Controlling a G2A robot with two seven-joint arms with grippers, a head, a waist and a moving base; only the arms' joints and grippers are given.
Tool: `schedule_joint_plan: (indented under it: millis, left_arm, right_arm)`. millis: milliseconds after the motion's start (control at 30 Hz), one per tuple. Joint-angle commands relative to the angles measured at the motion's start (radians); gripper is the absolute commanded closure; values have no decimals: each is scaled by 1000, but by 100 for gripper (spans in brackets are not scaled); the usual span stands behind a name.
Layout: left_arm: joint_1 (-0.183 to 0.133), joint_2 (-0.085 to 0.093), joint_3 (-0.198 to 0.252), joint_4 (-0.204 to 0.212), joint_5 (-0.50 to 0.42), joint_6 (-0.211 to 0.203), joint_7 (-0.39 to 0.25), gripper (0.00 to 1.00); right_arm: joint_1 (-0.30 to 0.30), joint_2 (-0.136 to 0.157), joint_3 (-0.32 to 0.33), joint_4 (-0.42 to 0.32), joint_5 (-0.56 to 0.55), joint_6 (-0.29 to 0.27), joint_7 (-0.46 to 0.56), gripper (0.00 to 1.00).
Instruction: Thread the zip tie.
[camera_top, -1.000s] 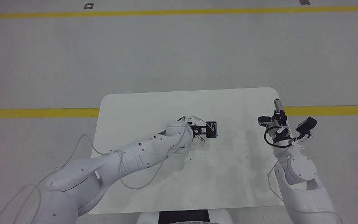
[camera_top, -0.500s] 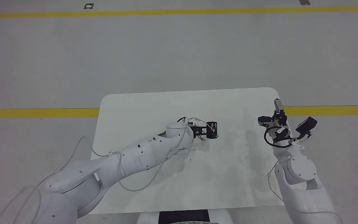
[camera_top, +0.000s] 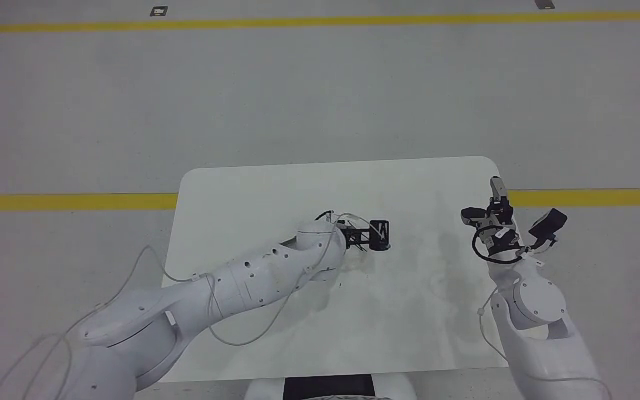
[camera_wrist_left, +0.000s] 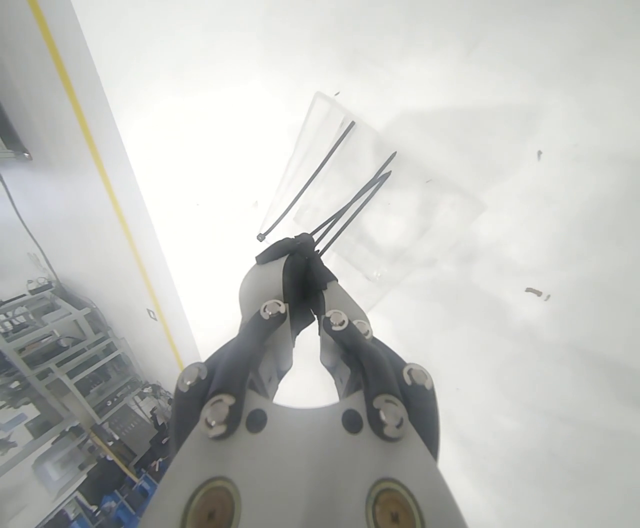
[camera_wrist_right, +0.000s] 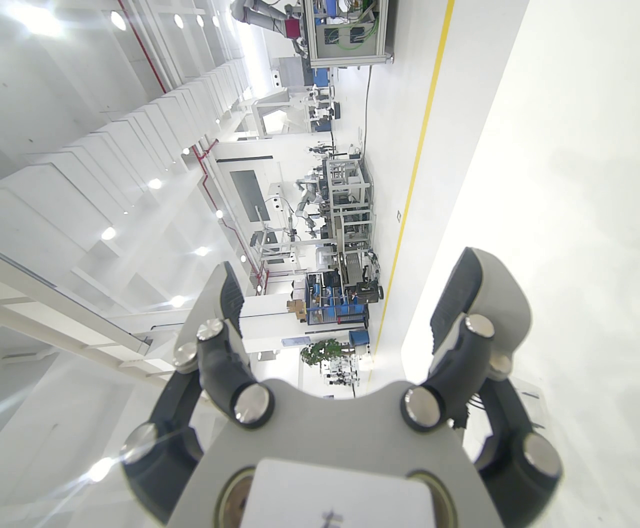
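My left gripper (camera_wrist_left: 302, 247) (camera_top: 379, 234) is over the middle of the white table (camera_top: 250, 210), shut on two thin black zip tie strands (camera_wrist_left: 356, 199) that run out from its fingertips side by side. The strands lie across a clear plastic sheet (camera_wrist_left: 430, 220) on the table. A separate black zip tie (camera_wrist_left: 310, 180) rests on the same sheet, its small head close to my fingertips. My right gripper (camera_wrist_right: 345, 280) (camera_top: 487, 205) is at the table's right edge, open, with nothing between its fingers.
A few small dark scraps (camera_wrist_left: 537, 292) lie on the table beyond the clear sheet. The table's right edge (camera_top: 497, 190) runs just beside the right gripper. A yellow floor line (camera_top: 90, 201) passes behind the table.
The left arm has shifted very slightly while its gripper stays at the same spot on the table. The right arm has not moved.
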Motion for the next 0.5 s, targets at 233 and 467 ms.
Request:
schedule_joint_plan:
  millis: [233,467]
  left_arm:
    - [-15,-3,29,1,5,0,7,62]
    - [-15,-11,40,9,36,0,4,68]
  right_arm:
    - [0,0,0,0,0,0,0,0]
    - [0,0,0,0,0,0,0,0]
